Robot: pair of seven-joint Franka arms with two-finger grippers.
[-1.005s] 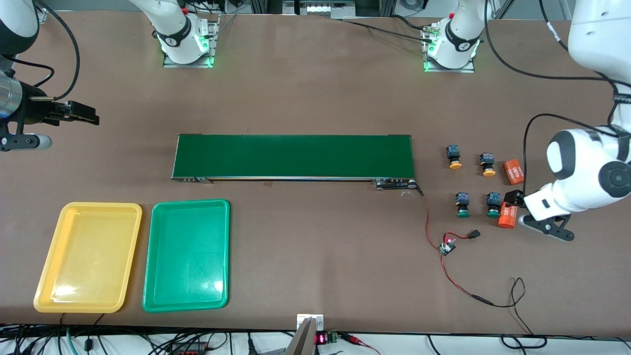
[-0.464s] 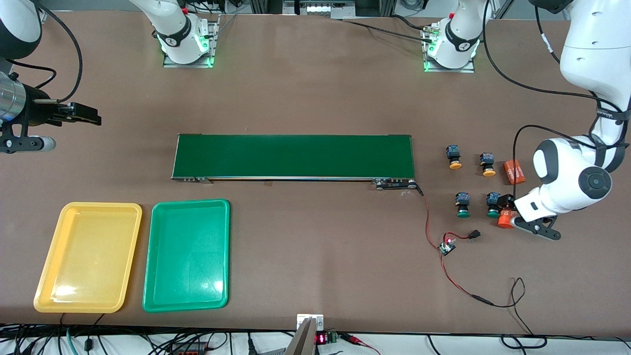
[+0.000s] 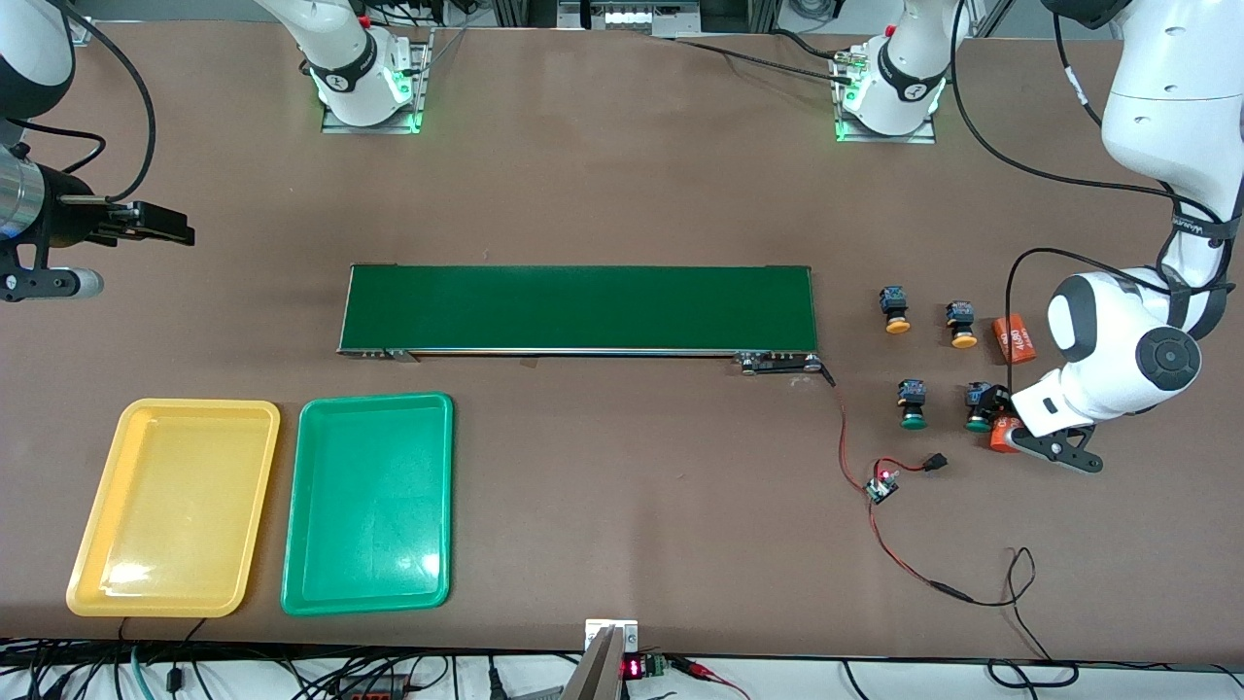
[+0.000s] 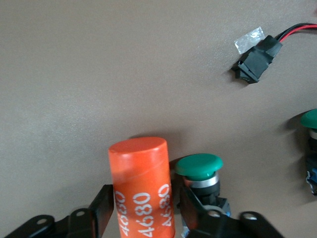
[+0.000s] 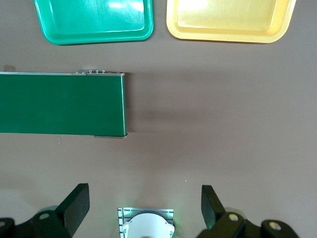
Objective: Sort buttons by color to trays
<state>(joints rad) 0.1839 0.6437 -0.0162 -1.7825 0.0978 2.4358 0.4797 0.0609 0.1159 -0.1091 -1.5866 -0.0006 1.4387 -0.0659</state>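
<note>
Right arm waits raised at its table end, right gripper spread wide. Left arm bent low, left gripper open astride orange "4680" cylinder; green-capped button just beside, others near. Yellow tray, green tray side by side

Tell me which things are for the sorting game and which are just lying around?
For the job:
green buttons
yellow-orange buttons
yellow tray
green tray

Just lying about:
orange cylinders
conveyor belt
red-and-black wires
</note>
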